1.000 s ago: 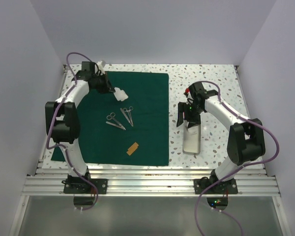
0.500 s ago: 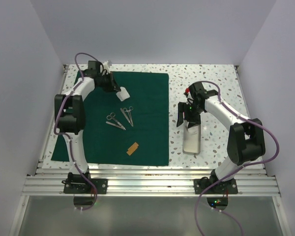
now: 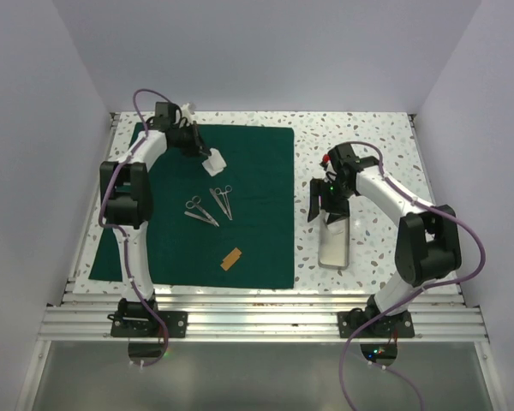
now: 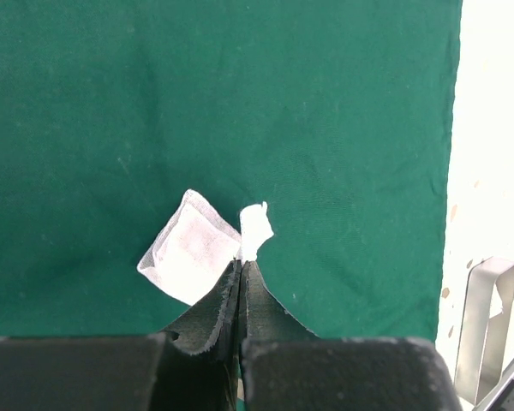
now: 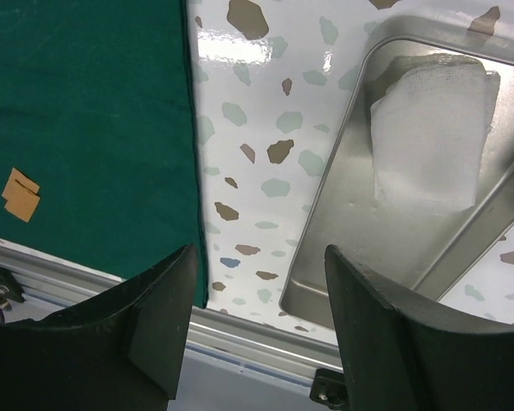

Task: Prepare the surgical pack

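Though flat, dark green drape (image 3: 257, 231)

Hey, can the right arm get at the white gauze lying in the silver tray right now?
Probably yes. The right fingers stand open above the edge of the tray, and the gauze lies uncovered inside it, with nothing across the way.

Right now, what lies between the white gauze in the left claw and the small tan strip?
Two silver scissor-like instruments lie side by side on the green cloth; the top view shows it.
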